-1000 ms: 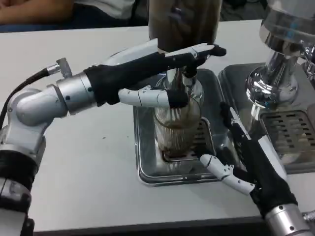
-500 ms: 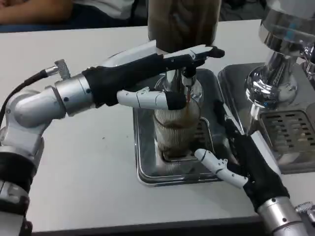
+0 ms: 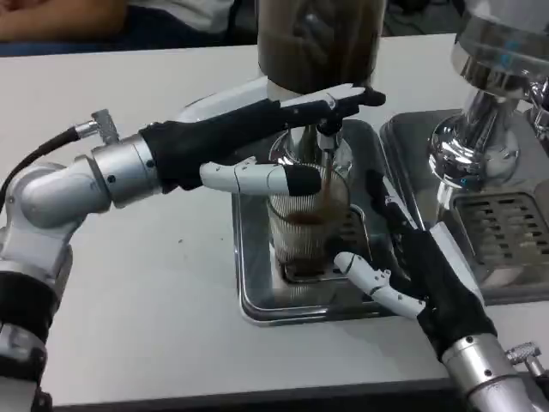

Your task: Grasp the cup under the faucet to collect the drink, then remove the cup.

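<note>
While drink streams from the faucet [image 3: 327, 142], cup [image 3: 302, 225] fuller, right hand [image 3: 403, 266] nearer, fingers spread, left hand [image 3: 274, 142] spread on lever.

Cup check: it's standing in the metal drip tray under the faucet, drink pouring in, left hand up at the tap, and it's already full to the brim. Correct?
Not quite. In the head view the cup is only partly filled, the dark drink well below its rim. The rest holds: it stands in the drip tray under the faucet, with the left hand at the tap.
</note>
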### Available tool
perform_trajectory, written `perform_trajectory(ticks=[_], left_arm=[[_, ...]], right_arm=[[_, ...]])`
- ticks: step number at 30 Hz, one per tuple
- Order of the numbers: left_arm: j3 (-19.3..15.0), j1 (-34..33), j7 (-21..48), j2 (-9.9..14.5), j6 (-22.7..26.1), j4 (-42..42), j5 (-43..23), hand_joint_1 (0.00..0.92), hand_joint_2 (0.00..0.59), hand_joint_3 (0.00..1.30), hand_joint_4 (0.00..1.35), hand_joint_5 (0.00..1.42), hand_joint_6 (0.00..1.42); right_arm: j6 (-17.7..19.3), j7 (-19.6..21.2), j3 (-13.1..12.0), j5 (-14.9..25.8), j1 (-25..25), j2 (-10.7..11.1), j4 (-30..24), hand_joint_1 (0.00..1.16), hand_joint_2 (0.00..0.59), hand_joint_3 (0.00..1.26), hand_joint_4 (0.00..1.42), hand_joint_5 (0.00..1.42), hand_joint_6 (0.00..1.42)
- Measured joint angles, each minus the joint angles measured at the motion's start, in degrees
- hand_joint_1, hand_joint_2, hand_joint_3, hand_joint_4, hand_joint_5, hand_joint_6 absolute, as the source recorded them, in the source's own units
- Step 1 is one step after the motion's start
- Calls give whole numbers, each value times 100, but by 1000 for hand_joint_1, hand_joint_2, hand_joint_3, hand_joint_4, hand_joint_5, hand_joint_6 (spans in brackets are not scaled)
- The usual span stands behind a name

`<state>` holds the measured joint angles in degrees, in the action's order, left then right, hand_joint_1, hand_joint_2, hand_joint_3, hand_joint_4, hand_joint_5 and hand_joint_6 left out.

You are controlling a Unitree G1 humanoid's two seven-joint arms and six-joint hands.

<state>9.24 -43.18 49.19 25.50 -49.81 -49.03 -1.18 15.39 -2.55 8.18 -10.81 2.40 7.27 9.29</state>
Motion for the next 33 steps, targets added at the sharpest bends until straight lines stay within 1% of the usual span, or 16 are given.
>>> perform_trajectory(ticks=[8, 24, 30, 33], left_arm=[[0, 29, -20, 51, 27, 15, 7, 0, 30, 86, 0, 0, 6], [-21, 71, -51, 63, 102, 47, -75, 0, 32, 86, 0, 11, 8], [-197, 132, 184, 9, 282, 46, -417, 0, 40, 95, 0, 25, 20], [-309, 151, 312, -63, 375, 45, -582, 0, 41, 104, 0, 33, 31]], right_arm=[[21, -1, -2, 18, -73, 0, 152, 513, 268, 0, 0, 0, 0], [49, -3, -2, 100, -199, 0, 248, 513, 269, 0, 0, 0, 1], [99, -3, -3, 100, -204, 0, 273, 513, 269, 0, 0, 0, 1], [102, -3, -2, 100, -205, -3, 316, 513, 269, 0, 0, 0, 1]])
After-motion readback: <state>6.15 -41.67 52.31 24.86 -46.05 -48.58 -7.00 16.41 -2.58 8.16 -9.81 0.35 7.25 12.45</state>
